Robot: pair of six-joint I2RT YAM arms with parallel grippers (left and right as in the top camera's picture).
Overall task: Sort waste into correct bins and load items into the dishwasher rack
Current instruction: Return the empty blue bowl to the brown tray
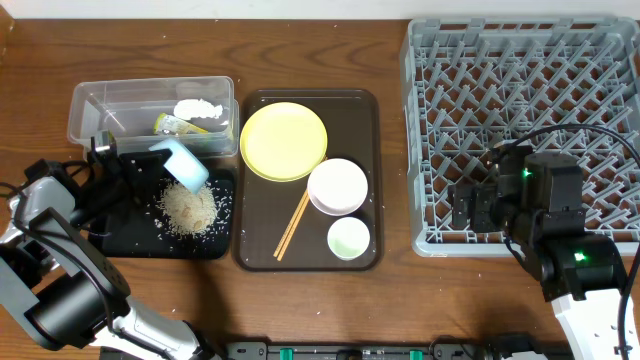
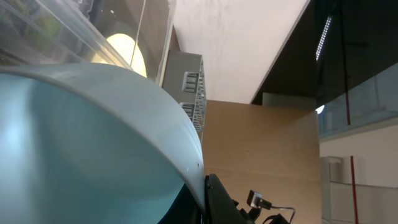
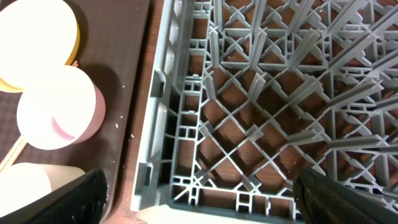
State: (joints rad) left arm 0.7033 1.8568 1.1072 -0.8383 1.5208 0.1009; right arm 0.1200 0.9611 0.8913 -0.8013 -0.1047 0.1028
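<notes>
Although nothing stood in the rack yet, the waste sorting looked nearly finished. Nearest the robot, the left fingers point(image 1: 146, 160) were clenched on the rim of the light blue bowl point(image 1: 183, 165), holding it tipped steeply over the black tray point(image 1: 130, 240). There the rice scraps point(image 1: 188, 208) lay in a loose whitish heap with stray grains around it. What the left wrist view showed of the bowl's pale inside looked clean, so I judged the emptying about done.

To the right, the right fingers point(image 1: 468, 208) hung spread wide with nothing between them, above the near left corner of the dishwasher rack point(image 1: 520, 70). Between the arms, the brown serving tray point(image 1: 255, 255) sat on the table point(image 1: 400, 300). It carried the small cup point(image 1: 349, 238), the chopsticks point(image 1: 292, 225) lying aslant, the white bowl point(image 1: 338, 186) and, farther back, the yellow plate point(image 1: 284, 140). All four awaited loading, as did the blue bowl.

Farthest on the left, the clear box point(image 1: 90, 105) held the crumpled tissue point(image 1: 198, 107) and the green-yellow wrapper point(image 1: 178, 125). The rack was a grey grid of upright pegs, every slot bare.
</notes>
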